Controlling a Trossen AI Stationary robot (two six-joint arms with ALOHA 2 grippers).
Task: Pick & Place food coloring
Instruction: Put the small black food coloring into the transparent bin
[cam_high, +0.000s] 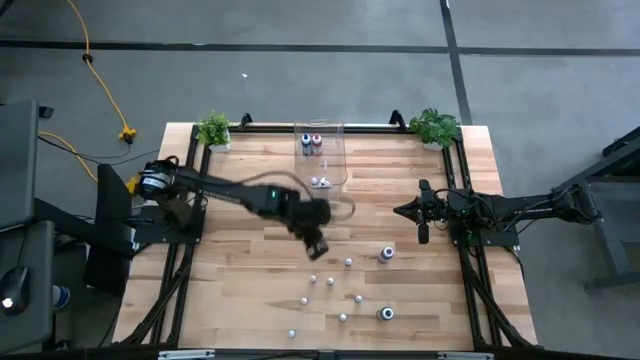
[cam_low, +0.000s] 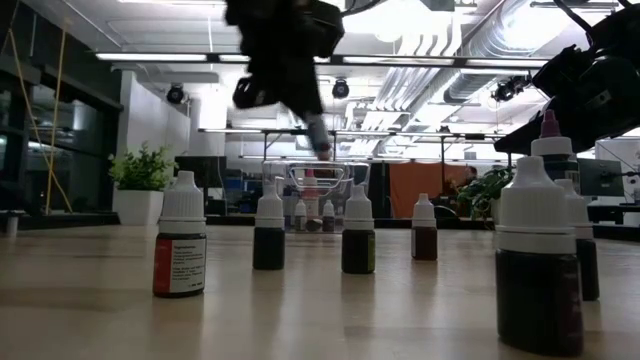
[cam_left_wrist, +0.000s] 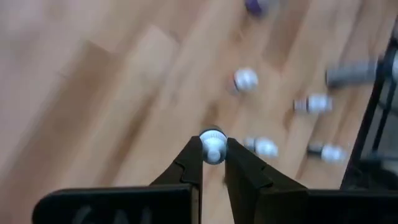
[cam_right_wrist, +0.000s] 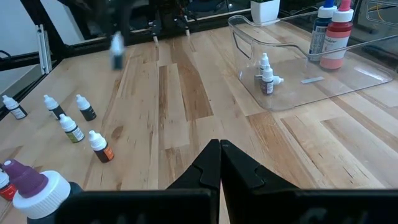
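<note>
My left gripper hangs over the middle of the table, shut on one tiny white-capped food coloring bottle. The right wrist view shows that bottle blurred, above the wood. Several more tiny bottles stand upright on their bases on the near half of the table. Two slightly larger ones stand among them. My right gripper waits shut at the table's right side, touching nothing. My left gripper pinches the tiny bottle between its two fingertips, just below the white cap. The fingers slant downward from the table's left side. The bottle is lifted clear of the table, its cap turned toward the wrist camera.
A clear plastic bin sits at the far middle. It holds two larger bottles and a few tiny ones. Potted plants stand at the far corners. Black frame rails run along the table's sides.
</note>
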